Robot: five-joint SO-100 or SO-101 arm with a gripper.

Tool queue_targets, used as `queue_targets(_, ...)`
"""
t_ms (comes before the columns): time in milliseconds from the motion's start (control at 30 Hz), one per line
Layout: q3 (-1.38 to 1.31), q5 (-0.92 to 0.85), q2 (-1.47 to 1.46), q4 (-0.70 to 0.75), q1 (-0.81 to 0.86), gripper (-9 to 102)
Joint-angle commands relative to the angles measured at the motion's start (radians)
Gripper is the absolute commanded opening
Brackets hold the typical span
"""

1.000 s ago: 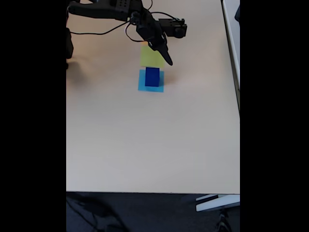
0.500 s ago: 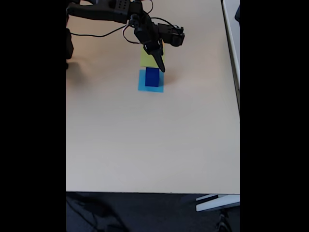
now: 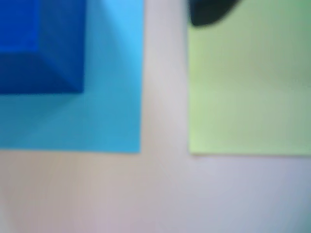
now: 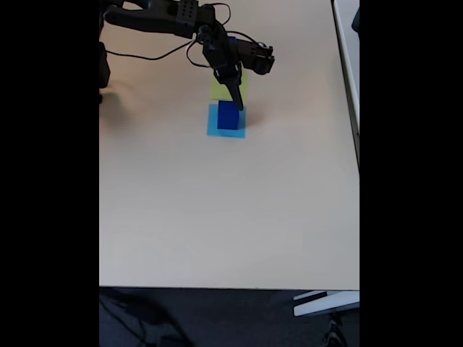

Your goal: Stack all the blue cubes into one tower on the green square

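On the light-blue square [image 4: 226,123] stands a blue cube [image 4: 228,116], just beside the bare green square [image 3: 248,92]. Above the cube hangs the gripper [image 4: 238,103], its opening impossible to judge. To grasp well, it probably should straddle opposite faces squarely before closing, then carry the cube across the narrow gap.

The arm has swung left in the fixed view, bringing its fingers [image 4: 236,101] over the blue cube [image 4: 228,117].

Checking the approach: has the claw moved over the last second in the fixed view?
Yes. The black claw swung left, from right of the dark blue cube to above its top edge.
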Motion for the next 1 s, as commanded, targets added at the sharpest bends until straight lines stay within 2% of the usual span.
queue_targets(0,-0.002,-0.028,0.012,-0.008,0.029,41)
queue_targets(567,0.02,-0.077,-0.049,-0.006,0.067,40)
queue_targets(967,0.048,-0.107,-0.052,-0.023,0.087,34)
